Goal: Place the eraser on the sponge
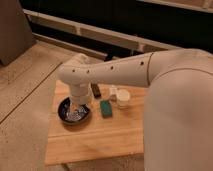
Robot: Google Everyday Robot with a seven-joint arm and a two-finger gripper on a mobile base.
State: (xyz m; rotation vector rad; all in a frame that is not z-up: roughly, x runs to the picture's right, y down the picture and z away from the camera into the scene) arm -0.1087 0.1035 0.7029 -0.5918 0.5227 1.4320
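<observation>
The teal-green sponge (106,107) lies on the wooden table (95,137), right of the black pan. The small dark eraser (95,91) lies just behind the sponge, partly hidden by my arm. My white arm reaches in from the right and bends down over the pan. My gripper (77,110) hangs over the black pan, left of the sponge and eraser, and nothing shows in its grasp.
A black round pan (64,112) sits at the table's left. A white cup (122,97) stands right of the sponge, with a small pale object (113,91) behind it. Speckled floor surrounds the table; a dark wall with rails runs behind.
</observation>
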